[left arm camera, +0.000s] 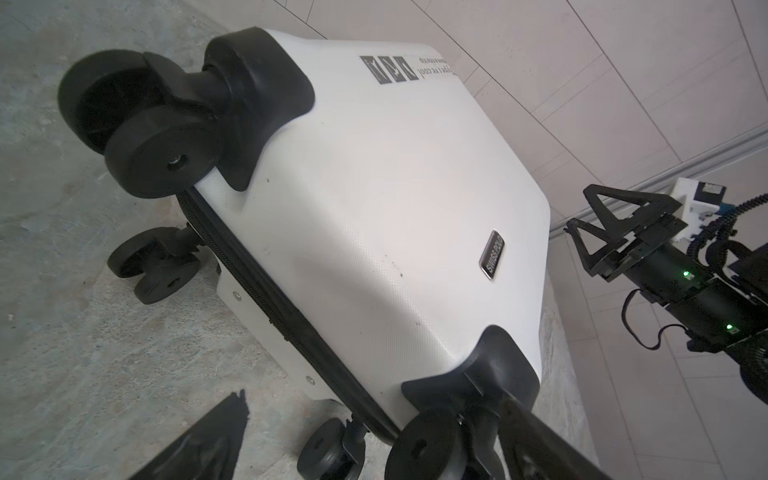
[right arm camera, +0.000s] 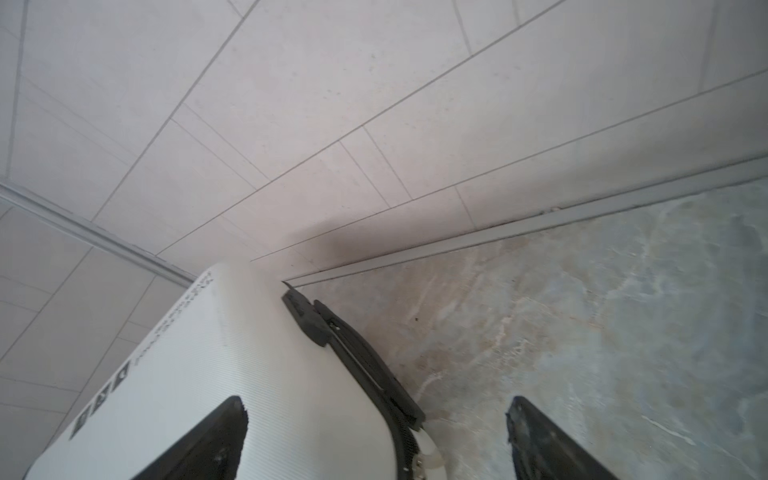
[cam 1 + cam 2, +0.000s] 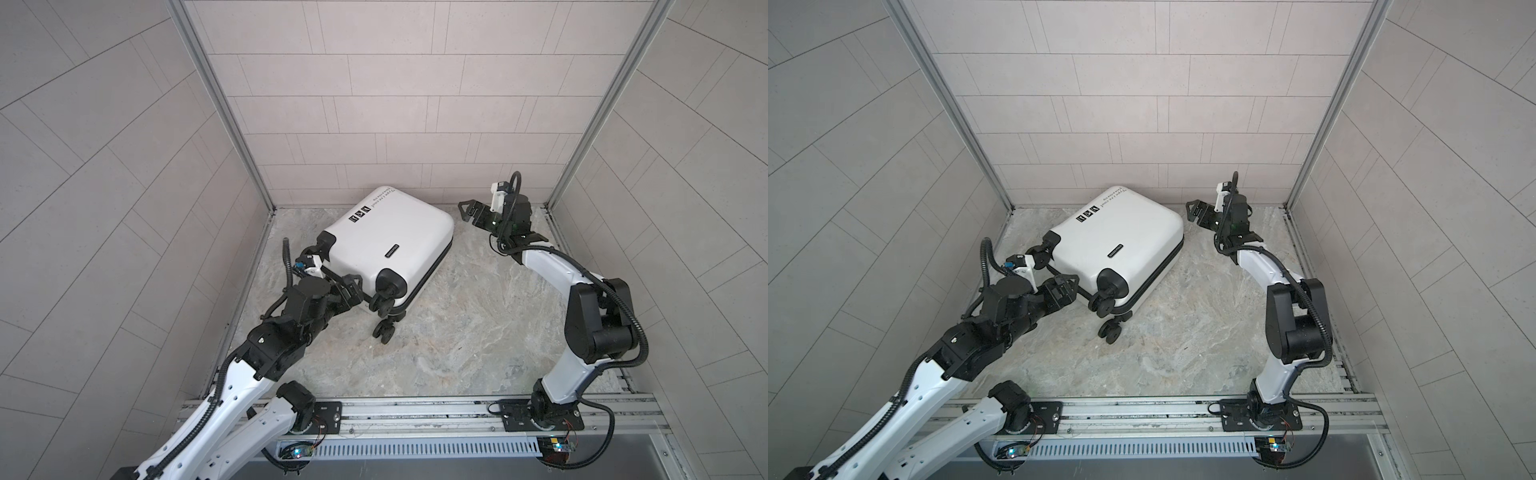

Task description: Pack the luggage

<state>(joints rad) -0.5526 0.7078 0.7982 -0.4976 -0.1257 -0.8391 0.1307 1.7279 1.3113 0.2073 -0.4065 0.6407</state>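
The luggage [image 3: 386, 241] [image 3: 1117, 245] is a white hard-shell case lying flat and shut at the back middle of the table, with its black wheels [image 3: 384, 328] pointing towards the front. My left gripper [image 3: 347, 286] [image 3: 1065, 286] [image 1: 374, 415] stands open at the wheel end. Two wheels lie between its fingers in the left wrist view. My right gripper [image 3: 467, 212] [image 3: 1192, 210] [image 2: 376, 403] is open just off the case's far right corner, where the black zipper band [image 2: 374, 374] runs. The left wrist view also shows the right gripper [image 1: 582, 208].
Tiled walls close in the left, back [image 3: 395, 124] and right sides, with the case's far end near the back wall. The marble-look tabletop [image 3: 478, 324] stretches to the front and right. A metal rail [image 3: 415, 411] with both arm bases runs along the front edge.
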